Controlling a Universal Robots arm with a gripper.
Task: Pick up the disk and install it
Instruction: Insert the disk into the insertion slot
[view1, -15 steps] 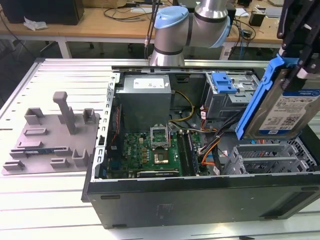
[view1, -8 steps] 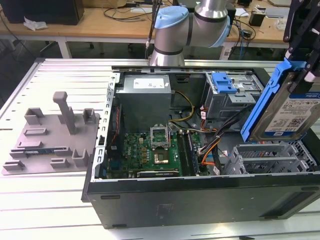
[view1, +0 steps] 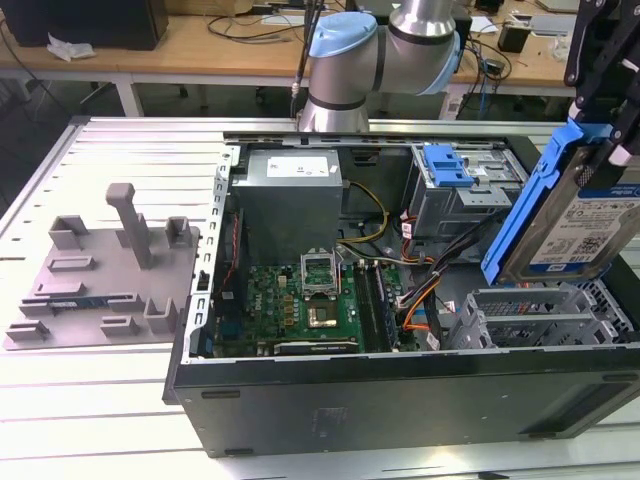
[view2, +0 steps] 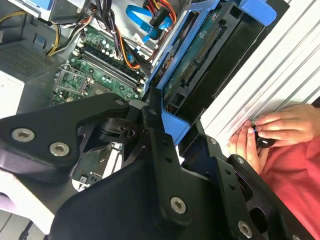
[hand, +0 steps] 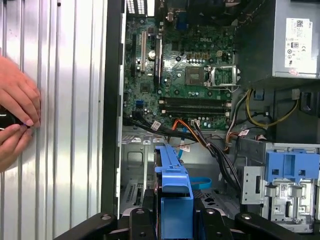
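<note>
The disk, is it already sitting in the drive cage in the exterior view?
No, the disk hangs tilted above the drive cage, held by the gripper.

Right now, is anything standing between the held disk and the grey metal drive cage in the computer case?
Nothing visible does. The gripper is shut on the disk, tilted in the air above the cage. Orange and black cables lie beside the cage, toward the motherboard, not over it.

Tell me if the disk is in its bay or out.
Out. In the exterior view the gripper holds the disk tilted on edge above the metal cage, not seated in it.
</note>
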